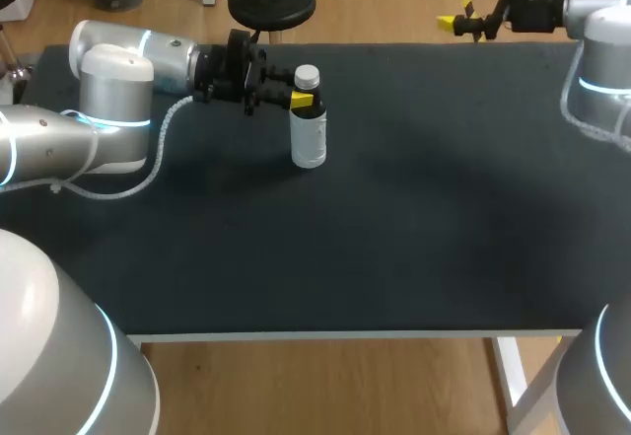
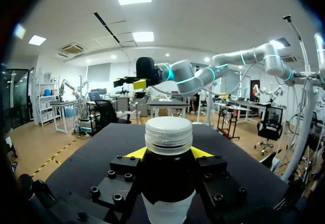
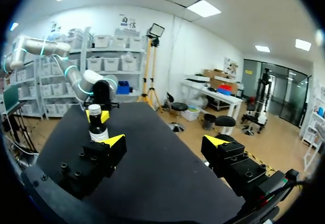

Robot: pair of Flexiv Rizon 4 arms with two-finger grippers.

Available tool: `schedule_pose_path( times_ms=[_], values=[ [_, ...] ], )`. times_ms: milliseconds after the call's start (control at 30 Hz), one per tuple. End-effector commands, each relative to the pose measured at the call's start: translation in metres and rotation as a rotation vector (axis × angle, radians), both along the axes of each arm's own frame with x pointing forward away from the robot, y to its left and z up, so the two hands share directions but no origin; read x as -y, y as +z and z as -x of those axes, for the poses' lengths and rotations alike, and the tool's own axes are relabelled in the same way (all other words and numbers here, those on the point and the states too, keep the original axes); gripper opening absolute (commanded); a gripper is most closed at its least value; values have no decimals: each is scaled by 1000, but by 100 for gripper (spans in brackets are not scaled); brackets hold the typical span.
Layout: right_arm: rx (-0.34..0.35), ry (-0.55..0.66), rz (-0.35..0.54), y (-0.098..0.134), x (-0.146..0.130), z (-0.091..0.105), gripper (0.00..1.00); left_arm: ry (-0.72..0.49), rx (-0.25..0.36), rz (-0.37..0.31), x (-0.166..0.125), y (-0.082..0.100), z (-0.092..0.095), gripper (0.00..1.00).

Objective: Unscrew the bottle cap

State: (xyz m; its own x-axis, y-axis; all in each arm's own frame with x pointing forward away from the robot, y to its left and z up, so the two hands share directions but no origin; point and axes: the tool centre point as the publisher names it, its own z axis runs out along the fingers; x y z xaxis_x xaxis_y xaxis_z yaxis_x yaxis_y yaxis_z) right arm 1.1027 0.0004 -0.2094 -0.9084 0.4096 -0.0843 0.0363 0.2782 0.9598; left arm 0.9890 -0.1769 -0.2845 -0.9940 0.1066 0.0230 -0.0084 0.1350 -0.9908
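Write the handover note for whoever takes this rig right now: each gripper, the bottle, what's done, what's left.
Left gripper: fingers shut on the bottle at its dark upper part, just under the cap.
Right gripper: open, holding nothing, near the table's far right corner, well away from the bottle.
Bottle: upright on the black table, far middle area.
Done: bottle is gripped and steadied.
Left: cap is on and untouched; bring the right gripper over, grip the cap and unscrew it.
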Motion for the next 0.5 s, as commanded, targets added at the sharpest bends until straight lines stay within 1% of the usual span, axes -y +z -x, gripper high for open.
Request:
schedule_pose_path(
  times_ms=[33,200,233,300,500],
  values=[
    [-45,196,-40,-7,-4,-6,100,-7,-1,2,-1,-1,-2,0],
    [-59,272,-46,-6,-13,-3,100,-7,-1,2,-1,-1,-2,0],
    [-58,285,-31,-5,-15,-2,100,-7,-1,2,-1,-1,-2,0],
    [-73,296,-18,-4,-16,-2,100,-7,-1,2,-1,-1,-2,0],
    [-73,296,-18,-4,-16,-2,100,-7,-1,2,-1,-1,-2,0]
  ],
)
